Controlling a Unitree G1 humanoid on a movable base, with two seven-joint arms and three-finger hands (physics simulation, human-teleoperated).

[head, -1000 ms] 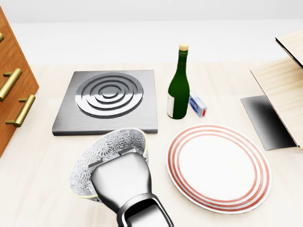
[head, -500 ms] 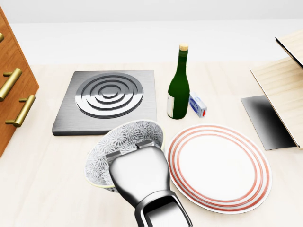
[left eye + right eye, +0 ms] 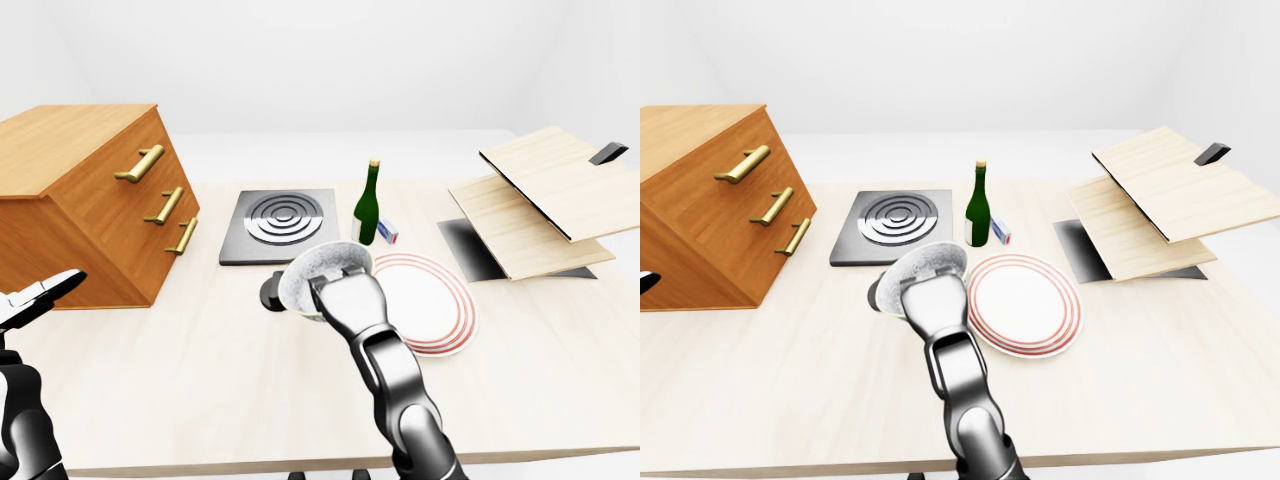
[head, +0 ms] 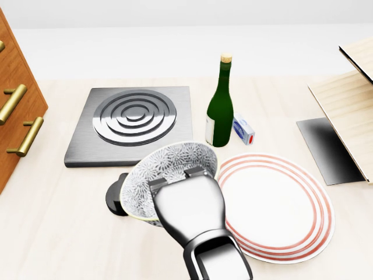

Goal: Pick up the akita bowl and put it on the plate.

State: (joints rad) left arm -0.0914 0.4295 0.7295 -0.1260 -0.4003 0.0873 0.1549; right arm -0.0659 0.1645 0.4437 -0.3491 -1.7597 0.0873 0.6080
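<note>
The akita bowl (image 4: 172, 166), white with a grey flower pattern, hangs tilted above the table with my right hand (image 4: 178, 178) shut on its near rim. The hand's silver back (image 4: 189, 207) hides the bowl's lower part. A black stove knob (image 4: 115, 198) lies on the table under the bowl's left side. The bowl's right edge overlaps the left rim of the red-ringed white plate (image 4: 317, 224) in the head view. At the far left edge of the left-eye view my left hand (image 3: 40, 295) hovers with fingers spread and nothing in it.
A grey burner plate (image 4: 134, 125) lies above the bowl, with a green wine bottle (image 4: 220, 111) and a small blue-white box (image 4: 243, 129) right of it. A wooden drawer cabinet (image 3: 90, 200) stands left. Slanted wooden boards (image 3: 540, 195) over a dark mat (image 4: 326, 149) stand right.
My right hand has carried the bowl rightward and slightly up the view toward the plate; its rim now overlaps the plate's left edge and the black stove knob shows on the table.
</note>
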